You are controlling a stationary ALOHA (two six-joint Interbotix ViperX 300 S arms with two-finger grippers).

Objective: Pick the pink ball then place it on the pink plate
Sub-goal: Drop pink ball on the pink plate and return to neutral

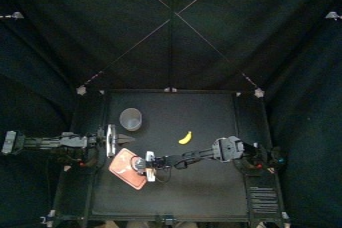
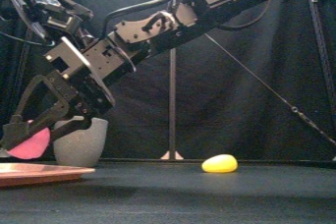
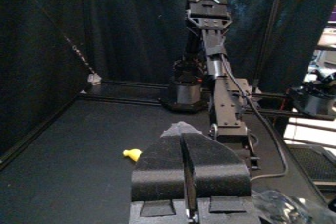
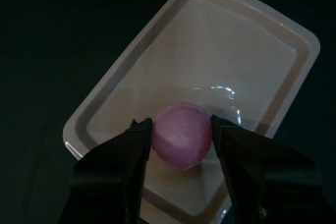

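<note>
right gripper (image 4: 182,130) is clamped on the pink ball (image 2: 29,146), a jaw on each side; ball hangs over the pink plate (image 4: 256,36), clear of its floor in the front view, so not yet placed

left gripper (image 3: 188,174) is parked at the table's left side, jaws pressed together, holding nothing; no risk from it as I see it

risks from here, my read:
- it's a ball; let go from this height and it likely bounces or rolls; the plate rim looks low and may not stop it
- wrist view puts the ball over one end of the plate, not the middle; little floor to settle on that side
- lowering too far could put the jaw tips on the plate and shove or tip it
- wide or lopsided opening could flick the ball sideways
- grey cup (image 2: 82,140) stands just behind the gripper in the front view; careless retreat could clip it

yellow toy (image 2: 219,163) is well apart to the right; not a concern

I'd want it lower and more central before release
</note>
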